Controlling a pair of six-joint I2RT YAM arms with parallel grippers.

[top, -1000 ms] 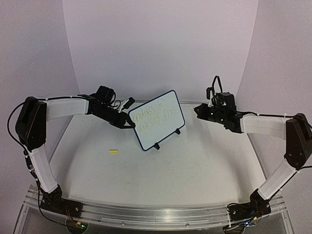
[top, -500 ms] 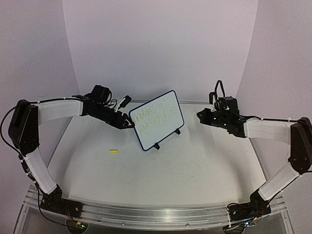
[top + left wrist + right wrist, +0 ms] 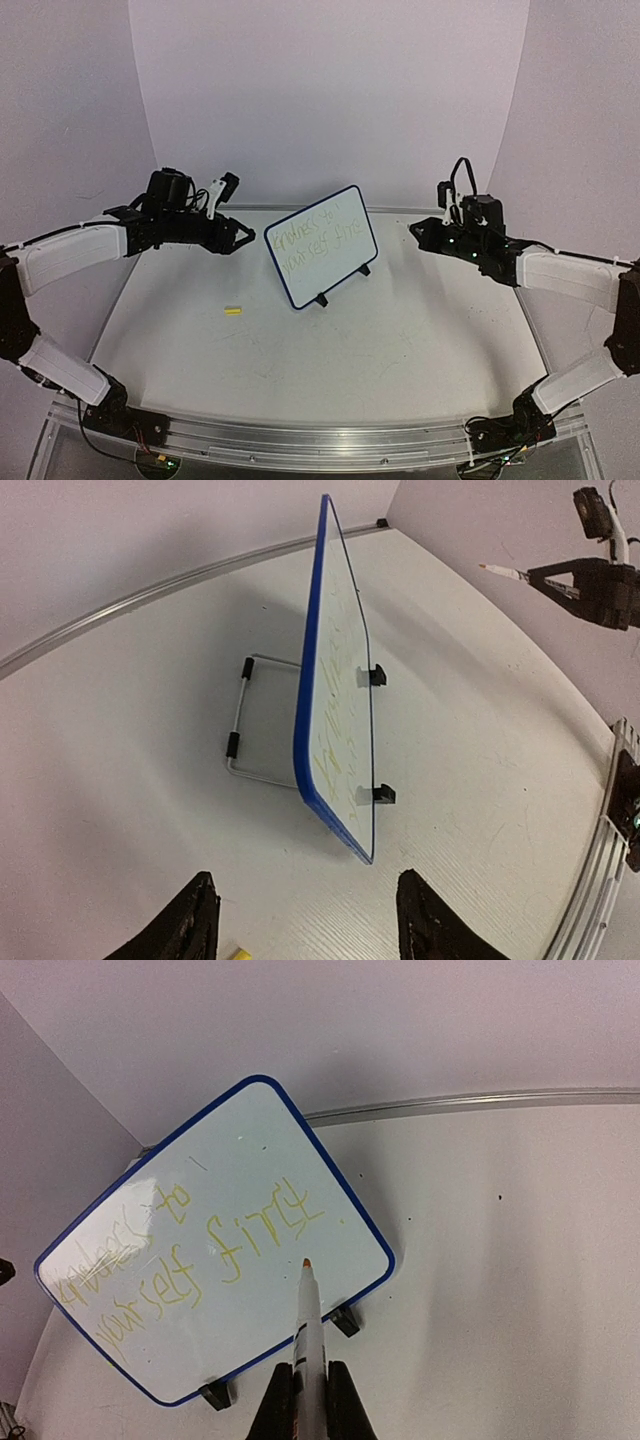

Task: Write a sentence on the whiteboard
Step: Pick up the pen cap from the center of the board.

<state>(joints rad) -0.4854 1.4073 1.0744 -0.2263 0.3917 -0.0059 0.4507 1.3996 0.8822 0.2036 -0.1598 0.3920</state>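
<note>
Though apart from whiteboard (image 3: 322, 246), yellow bit (image 3: 233, 311) on table (image 3: 400, 340), to its L.

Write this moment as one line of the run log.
left gripper: open, apart from whiteboard | right gripper: shut on marker | sentence: two yellow lines on whiteboard

A small rectangular white board with rounded corners and a blue rim (image 3: 340, 266) stands before me near the worktop's (image 3: 400, 340) far edge, leaning back on two black clip feet (image 3: 321, 300). Faint yellow-green handwriting (image 3: 190, 1250) crosses it in two lines, ending "yourself first".
</note>
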